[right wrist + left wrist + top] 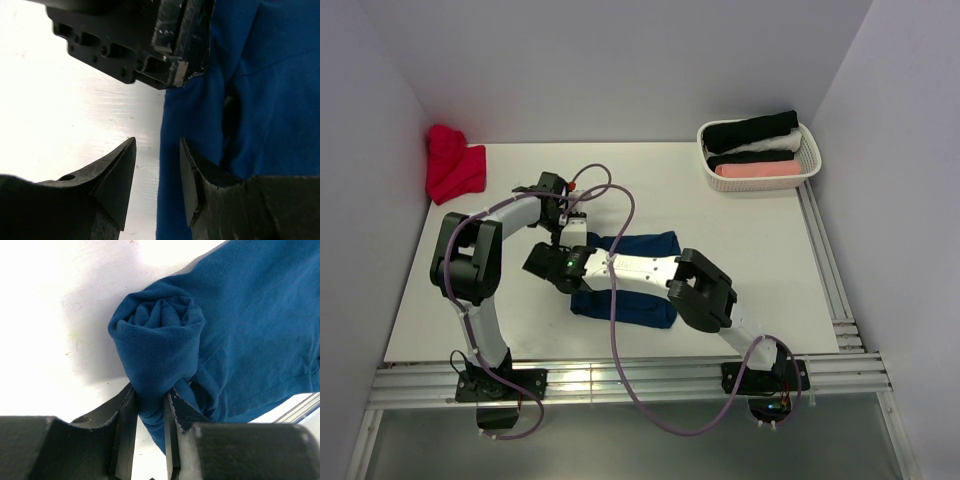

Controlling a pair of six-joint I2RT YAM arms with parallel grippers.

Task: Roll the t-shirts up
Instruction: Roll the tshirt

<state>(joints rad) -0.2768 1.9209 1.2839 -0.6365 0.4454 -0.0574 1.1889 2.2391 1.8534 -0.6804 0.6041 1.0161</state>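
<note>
The left gripper (150,402) is clamped on the rolled-up left end of the blue t-shirt (250,315), which lies in the middle of the white table (740,215), while the right gripper (157,145) hangs just beside it, jaws apart over the shirt's edge.

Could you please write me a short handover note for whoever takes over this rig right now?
Left gripper: shut on the rolled end of the navy t-shirt.
Right gripper: open at the shirt's edge, holding nothing.
The navy t-shirt lies partly rolled on the table; red t-shirt heaped in the far left corner; two black rolls, white roll, pink roll in the basket.
Done: four rolls in the basket. Left: finish the navy roll, then roll the red t-shirt.
</note>
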